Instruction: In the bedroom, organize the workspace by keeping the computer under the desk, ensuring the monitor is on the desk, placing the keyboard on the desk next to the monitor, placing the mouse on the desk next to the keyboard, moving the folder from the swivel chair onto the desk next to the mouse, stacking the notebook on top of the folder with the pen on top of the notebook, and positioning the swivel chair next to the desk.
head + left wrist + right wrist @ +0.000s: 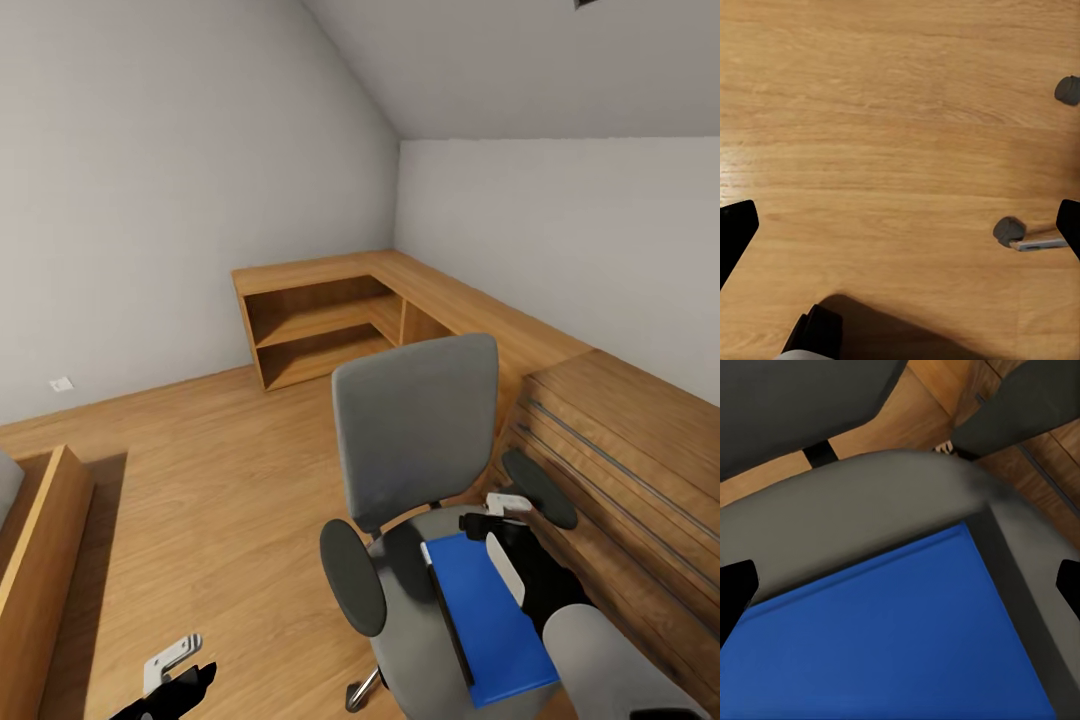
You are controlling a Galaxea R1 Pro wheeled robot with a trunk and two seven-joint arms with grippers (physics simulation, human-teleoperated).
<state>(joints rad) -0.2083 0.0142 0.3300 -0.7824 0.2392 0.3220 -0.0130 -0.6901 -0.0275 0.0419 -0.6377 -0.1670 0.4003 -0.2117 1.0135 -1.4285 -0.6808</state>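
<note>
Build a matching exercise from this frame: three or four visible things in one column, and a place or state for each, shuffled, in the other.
Things:
1. folder
2. swivel chair
3. right gripper
4. left gripper

Places or states:
A. on the wooden floor beside the darker brown wood drawer chest
B. low over bare floorboards, fingers spread
C. lying flat on the grey seat
D. over the seat, above the blue cover, fingers spread

Pairs: 1-C, 2-A, 3-D, 4-B
</note>
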